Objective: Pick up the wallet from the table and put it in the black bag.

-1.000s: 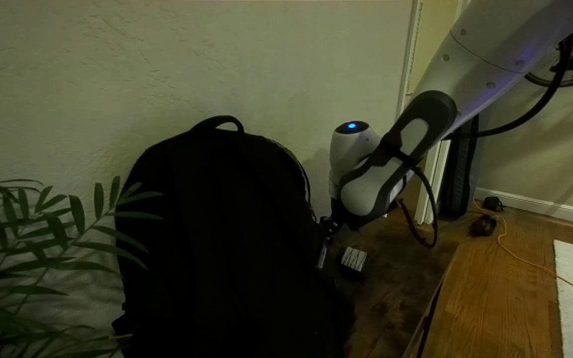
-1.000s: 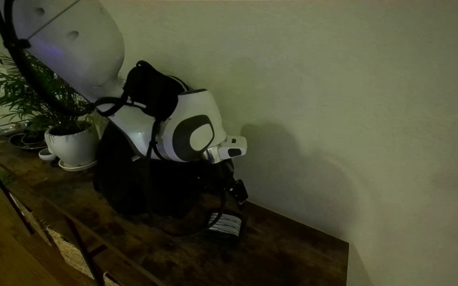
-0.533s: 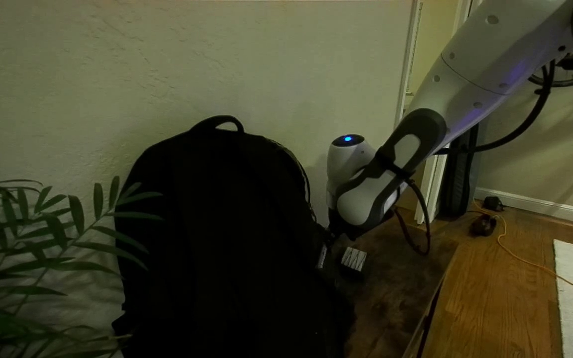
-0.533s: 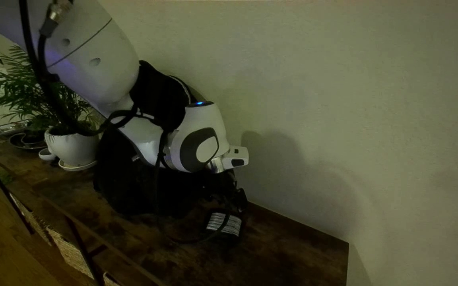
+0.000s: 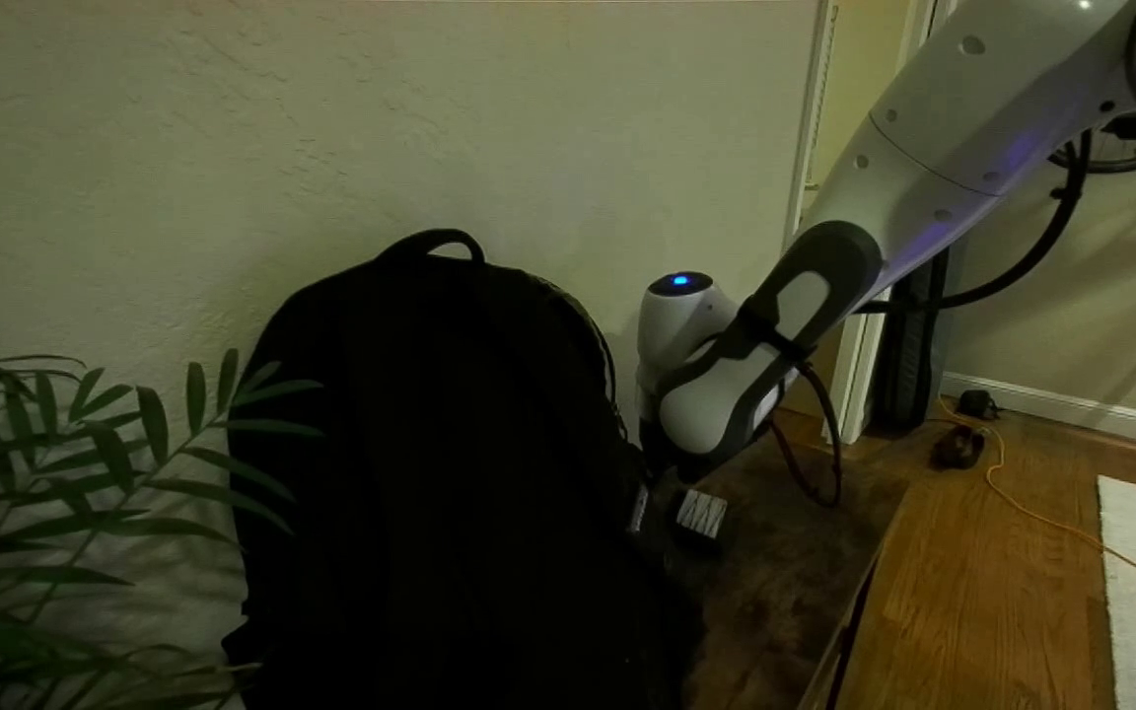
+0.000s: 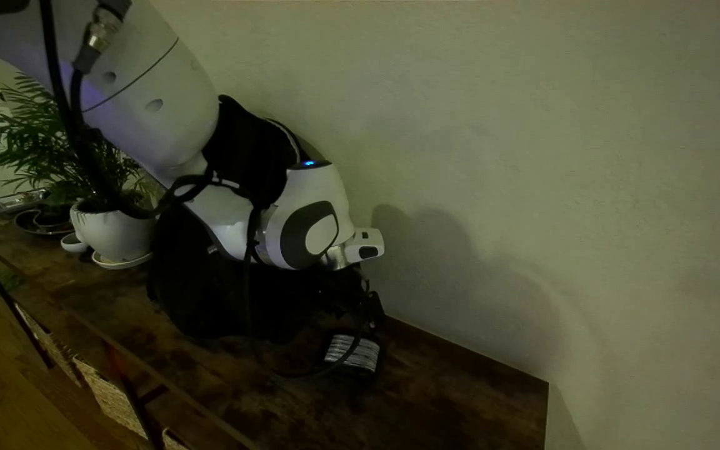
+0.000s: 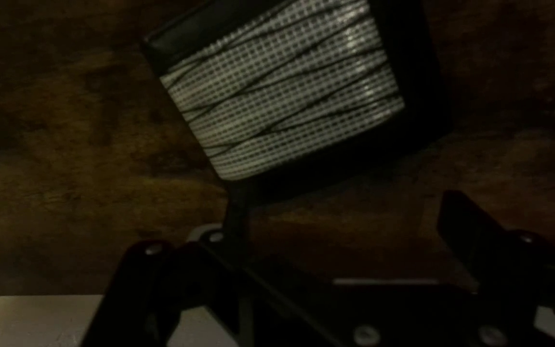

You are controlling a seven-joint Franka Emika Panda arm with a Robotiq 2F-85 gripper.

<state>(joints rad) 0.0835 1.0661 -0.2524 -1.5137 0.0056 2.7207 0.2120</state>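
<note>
Dark bench (image 6: 460,400) beneath, the arm (image 5: 815,291) sits lower now, near the wallet (image 7: 287,91) (ungripped), jaws spread: grasp probably close.

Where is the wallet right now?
In an exterior view, the wallet lies on the table, just right of the black bag; in the wrist view, top centre, near the open gripper.

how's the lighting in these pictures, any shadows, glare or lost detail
In an exterior view, the large black fabric backpack loses most detail to darkness; in an exterior view, a soft shadow lies on the pale wall; in the wrist view, glints dot the flat black grey-patched wallet and the black two-fingered gripper is nearly silhouetted.
</note>
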